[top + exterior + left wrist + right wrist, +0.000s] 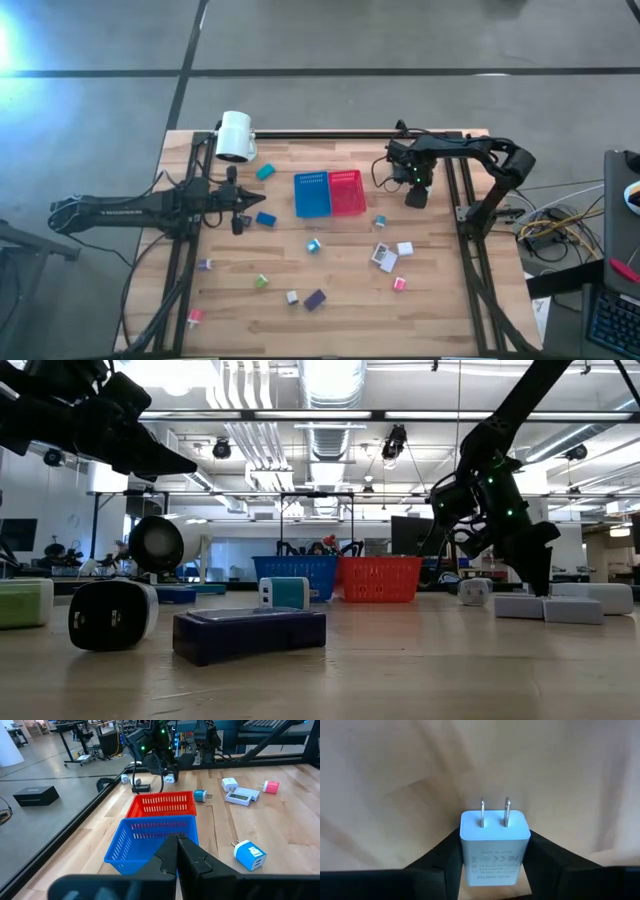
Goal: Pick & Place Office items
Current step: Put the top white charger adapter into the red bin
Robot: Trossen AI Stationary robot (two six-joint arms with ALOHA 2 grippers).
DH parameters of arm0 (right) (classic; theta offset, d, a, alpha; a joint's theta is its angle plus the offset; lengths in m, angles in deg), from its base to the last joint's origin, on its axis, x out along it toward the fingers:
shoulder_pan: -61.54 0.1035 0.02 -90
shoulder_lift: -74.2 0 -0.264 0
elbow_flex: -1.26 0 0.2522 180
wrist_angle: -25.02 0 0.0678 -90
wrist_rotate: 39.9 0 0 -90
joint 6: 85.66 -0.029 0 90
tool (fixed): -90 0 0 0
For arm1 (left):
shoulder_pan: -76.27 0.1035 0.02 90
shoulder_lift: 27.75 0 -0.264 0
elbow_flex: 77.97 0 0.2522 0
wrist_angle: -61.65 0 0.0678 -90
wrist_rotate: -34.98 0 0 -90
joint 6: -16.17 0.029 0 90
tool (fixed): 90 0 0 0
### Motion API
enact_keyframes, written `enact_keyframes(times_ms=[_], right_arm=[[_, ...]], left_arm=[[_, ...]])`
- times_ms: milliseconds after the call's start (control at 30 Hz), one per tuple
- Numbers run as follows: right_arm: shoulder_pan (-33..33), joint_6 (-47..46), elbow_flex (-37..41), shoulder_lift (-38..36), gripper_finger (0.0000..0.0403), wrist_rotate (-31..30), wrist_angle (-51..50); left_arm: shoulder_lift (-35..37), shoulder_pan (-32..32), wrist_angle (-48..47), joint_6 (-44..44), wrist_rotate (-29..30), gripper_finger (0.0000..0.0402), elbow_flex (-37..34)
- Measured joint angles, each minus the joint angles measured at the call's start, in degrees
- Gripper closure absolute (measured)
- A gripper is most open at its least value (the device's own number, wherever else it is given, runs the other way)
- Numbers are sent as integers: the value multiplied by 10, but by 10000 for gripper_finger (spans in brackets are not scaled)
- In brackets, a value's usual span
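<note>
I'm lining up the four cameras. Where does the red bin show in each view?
High view: red bin, table middle, touching the blue bin.
Low view: centre background, right of the blue bin.
Left wrist view: just beyond the blue bin.
Right wrist view: not in it.
Shared landmark: the blue bin.

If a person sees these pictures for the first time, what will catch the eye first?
First, the blue bin and the red bin, side by side at the middle of the wooden table, with small colourful chargers scattered in front of them. Next, the right tool, near the table's right rail, with a white plug charger between its fingers, prongs pointing forward. The white mug lies at the back left corner.
</note>
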Motion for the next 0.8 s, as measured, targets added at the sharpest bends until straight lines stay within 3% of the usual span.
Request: enact_keyframes(times_ms=[233,433,533,633,800], right_arm=[[22,-45,-38,-53,247,12,-48],[65,-71,-62,-128,247,84,-33],[89,-89,-62,-189,247,135,53],[113,-111,-38,-257,247,209,217],[139,-137,13,-364,247,223,427]], left_arm=[[0,0,0,0,0,396,0],[0,0,0,0,0,396,0],[0,0,0,-5,0,396,0],[0,0,0,-4,0,396,0],[0,0,0,-13,0,396,0]])
